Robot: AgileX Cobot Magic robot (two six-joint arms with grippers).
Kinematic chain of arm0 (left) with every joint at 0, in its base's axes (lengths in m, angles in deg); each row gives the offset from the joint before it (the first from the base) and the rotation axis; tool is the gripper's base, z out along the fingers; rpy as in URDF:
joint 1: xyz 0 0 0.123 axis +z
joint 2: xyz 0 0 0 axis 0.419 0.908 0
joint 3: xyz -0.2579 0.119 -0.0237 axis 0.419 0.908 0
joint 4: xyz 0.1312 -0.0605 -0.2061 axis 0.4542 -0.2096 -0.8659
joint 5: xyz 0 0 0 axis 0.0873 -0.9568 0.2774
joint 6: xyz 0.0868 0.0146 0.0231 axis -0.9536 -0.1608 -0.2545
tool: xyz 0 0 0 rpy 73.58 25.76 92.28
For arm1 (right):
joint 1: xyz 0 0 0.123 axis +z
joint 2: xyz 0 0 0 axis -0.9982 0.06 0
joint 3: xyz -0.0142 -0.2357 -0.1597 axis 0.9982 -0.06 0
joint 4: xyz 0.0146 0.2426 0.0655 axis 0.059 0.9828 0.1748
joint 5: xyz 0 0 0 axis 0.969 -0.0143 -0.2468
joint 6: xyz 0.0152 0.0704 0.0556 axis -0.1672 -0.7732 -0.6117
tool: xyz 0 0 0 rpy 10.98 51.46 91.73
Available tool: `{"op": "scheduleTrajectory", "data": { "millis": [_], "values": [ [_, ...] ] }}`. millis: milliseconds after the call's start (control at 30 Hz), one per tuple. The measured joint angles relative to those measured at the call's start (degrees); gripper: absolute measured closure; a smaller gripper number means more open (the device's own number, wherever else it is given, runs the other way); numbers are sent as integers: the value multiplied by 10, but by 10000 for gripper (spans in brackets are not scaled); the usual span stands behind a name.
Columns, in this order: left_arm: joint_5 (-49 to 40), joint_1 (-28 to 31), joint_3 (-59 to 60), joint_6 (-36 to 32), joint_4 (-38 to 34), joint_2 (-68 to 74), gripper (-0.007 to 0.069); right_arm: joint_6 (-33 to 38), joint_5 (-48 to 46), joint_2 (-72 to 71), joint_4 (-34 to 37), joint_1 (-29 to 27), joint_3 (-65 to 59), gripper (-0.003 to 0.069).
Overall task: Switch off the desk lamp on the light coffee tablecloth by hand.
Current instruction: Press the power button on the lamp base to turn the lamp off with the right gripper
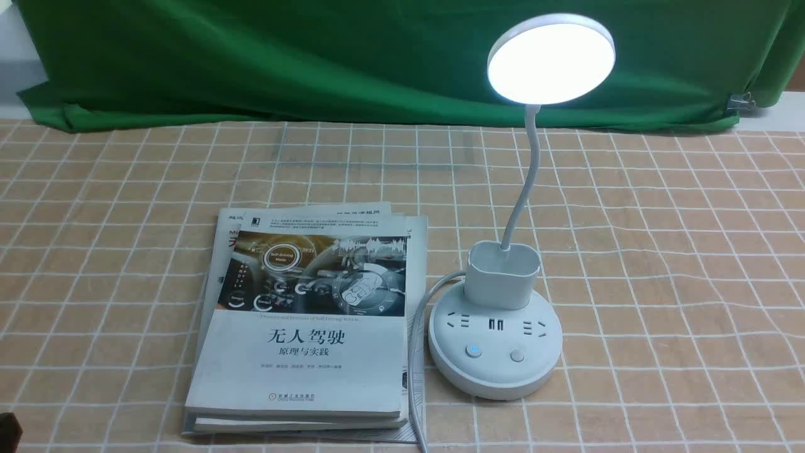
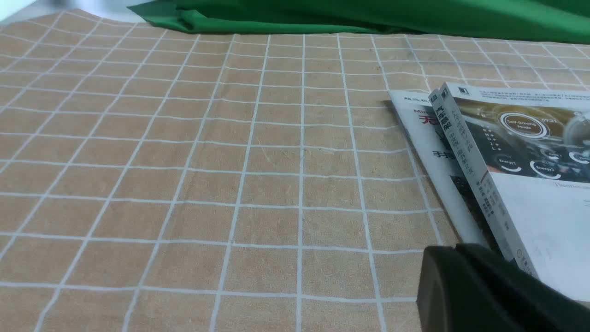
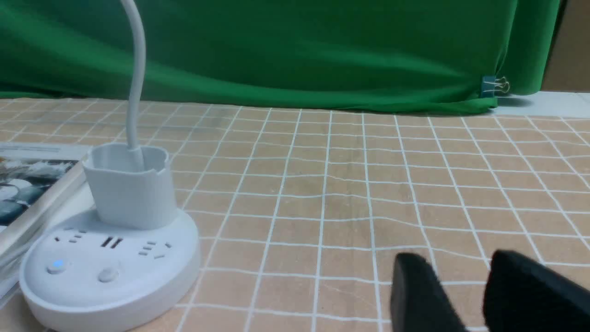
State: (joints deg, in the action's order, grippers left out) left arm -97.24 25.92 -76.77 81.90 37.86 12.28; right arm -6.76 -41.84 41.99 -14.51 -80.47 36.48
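The desk lamp stands on the light coffee tablecloth [image 1: 660, 251], right of centre. Its disc head [image 1: 551, 60] glows white. Its round socket base [image 1: 495, 352] carries a button lit blue [image 1: 473, 350] and an unlit button [image 1: 517, 356]. In the right wrist view the base [image 3: 106, 276] sits well to one side of my right gripper [image 3: 461, 269], which is open and empty, low over the cloth. My left gripper [image 2: 456, 249] shows its black fingers pressed together, empty, beside the books. Only a dark corner of the left arm [image 1: 7, 431] shows in the front view.
A stack of books [image 1: 308, 314] lies just left of the lamp base, also showing in the left wrist view [image 2: 530, 175]. The lamp's white cord [image 1: 415, 352] runs between books and base to the front edge. A green backdrop cloth [image 1: 283, 56] hangs behind.
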Motion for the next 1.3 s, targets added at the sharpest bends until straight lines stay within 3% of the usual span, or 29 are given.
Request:
{"op": "scheduleTrajectory", "data": {
  "millis": [1167, 1300],
  "values": [
    [0, 0, 0, 0, 0, 0, 620, 0, 3, 0, 0, 0, 0, 417],
    [0, 0, 0, 0, 0, 0, 620, -57, 40, 0, 17, 0, 0, 417]
  ]
}}
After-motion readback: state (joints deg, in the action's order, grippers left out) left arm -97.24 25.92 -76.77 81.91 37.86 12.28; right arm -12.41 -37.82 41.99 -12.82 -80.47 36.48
